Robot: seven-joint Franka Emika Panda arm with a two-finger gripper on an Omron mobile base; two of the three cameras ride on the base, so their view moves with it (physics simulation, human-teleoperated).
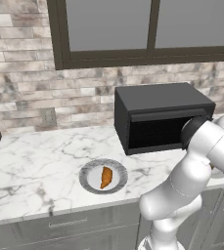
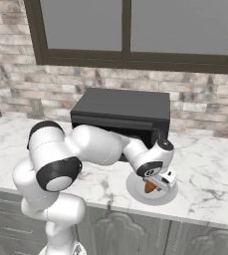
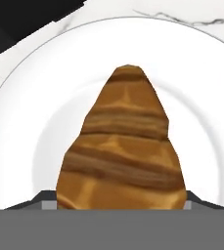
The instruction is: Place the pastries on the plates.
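Note:
A golden-brown pastry lies on a grey-rimmed plate on the marble counter, left of the arm. At the right of the counter my gripper hangs just over a second plate, shut on the other pastry. In the hand view this pastry fills the space between my gripper tips and points away from the hand, with the white plate centre right behind it. Only the ends of the dark fingertips show beside it.
A black microwave stands shut against the brick wall, just behind my forearm and the right-hand plate. The counter's front edge runs close below that plate. Bare marble stretches to the left.

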